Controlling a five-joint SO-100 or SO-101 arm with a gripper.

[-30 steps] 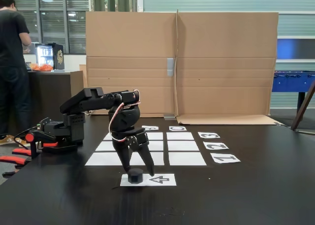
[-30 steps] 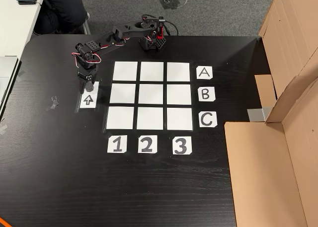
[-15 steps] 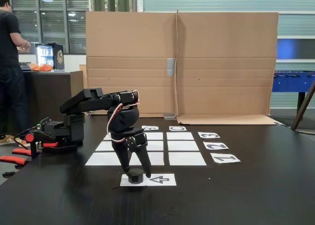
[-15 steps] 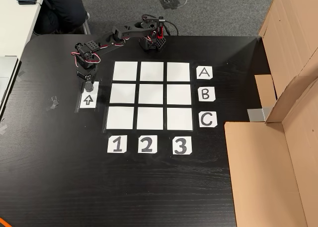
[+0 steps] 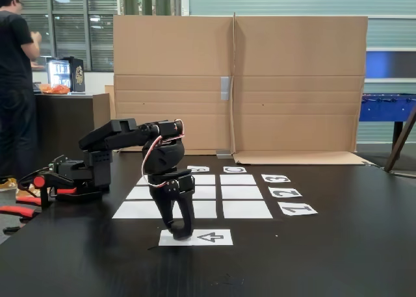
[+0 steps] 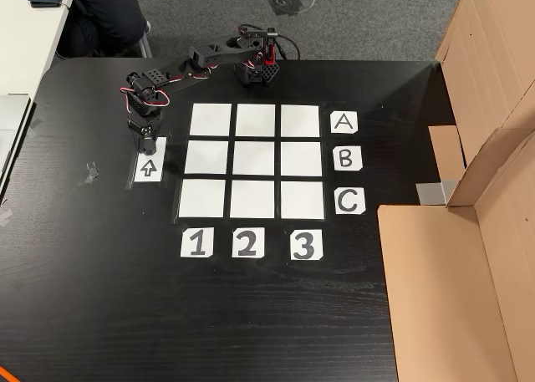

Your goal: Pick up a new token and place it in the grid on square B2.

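Note:
My gripper (image 5: 180, 231) points straight down over the left end of the arrow-printed sheet (image 5: 211, 237), its fingers shut on the black token (image 5: 180, 234), which is mostly hidden between them. From above, the gripper (image 6: 148, 141) stands on the top end of the arrow sheet (image 6: 149, 169), left of the grid (image 6: 253, 160). Square B2 (image 6: 254, 158) at the grid's centre lies bare; in the side-on fixed view square B2 (image 5: 207, 193) sits just behind and right of the gripper.
The arm's base (image 6: 253, 68) stands above the grid's top edge. Letter labels (image 6: 344, 157) and number labels (image 6: 246, 243) border the grid. Cardboard panels (image 6: 456, 273) lie at the right. A person (image 5: 14, 82) stands at far left. A tape scrap (image 6: 88, 175) lies left of the arrow sheet.
The fingers, open on either side of the token one second ago, have closed onto it. The arm has otherwise stayed in place over the arrow sheet.

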